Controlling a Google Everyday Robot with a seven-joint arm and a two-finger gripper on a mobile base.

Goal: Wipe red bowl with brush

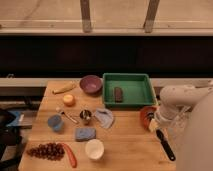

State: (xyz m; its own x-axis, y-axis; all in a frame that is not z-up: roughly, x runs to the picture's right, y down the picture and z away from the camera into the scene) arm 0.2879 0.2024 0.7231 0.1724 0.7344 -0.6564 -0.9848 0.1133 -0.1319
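1. Gripper position: the gripper (157, 123) is at the right side of the wooden table (125, 150), low over the right rim of the red bowl (145, 114). The white arm reaches down to it from the right.
2. Gripper state: cannot be told, because the wrist housing hides it. The upper end of the brush (166, 146) meets the gripper, which fits a grasp, but this is a judgement and not something seen.
3. Red bowl position: it sits near the right edge of the table, just in front of the right front corner of the green tray (108, 93). It is well apart from the purple bowl (91, 84). The arm covers its right part.
4. Brush long axis: the black handle slants from the gripper down and to the right, towards the near right corner of the table. The dark end beyond the pale patch at the gripper appears to be the head, close to the bowl rim.
5. Governing relation: the bowl's inside lies beneath the brush head. The handle points away from the bowl.
6. Next move, as a judgement: lower the head into the bowl, then sweep it across the glossy inside.
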